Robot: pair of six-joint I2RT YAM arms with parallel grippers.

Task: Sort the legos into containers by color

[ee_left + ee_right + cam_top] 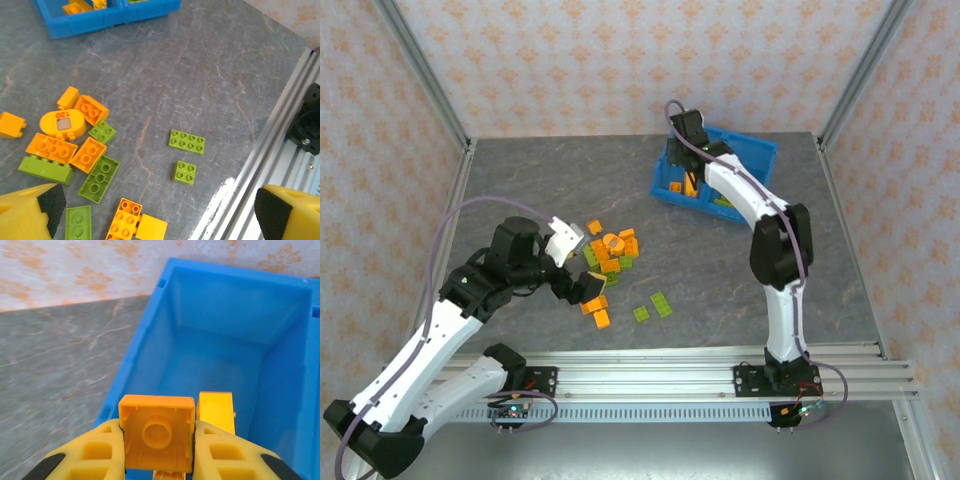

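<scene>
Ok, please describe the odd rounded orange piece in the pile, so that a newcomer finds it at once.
On the grey table, find the loose pile of legos lying below the blue bin in the left wrist view. Near its upper left lies an orange oval piece. Unlike the studded rectangular bricks around it, it is rounded, with a grey label marked 120.

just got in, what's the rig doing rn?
Color sort in progress. The right gripper is shut on an orange brick, holding it over a compartment of the blue bin that already has orange pieces. The left gripper hangs open over the loose pile of orange and green legos on the table, holding nothing.
</scene>
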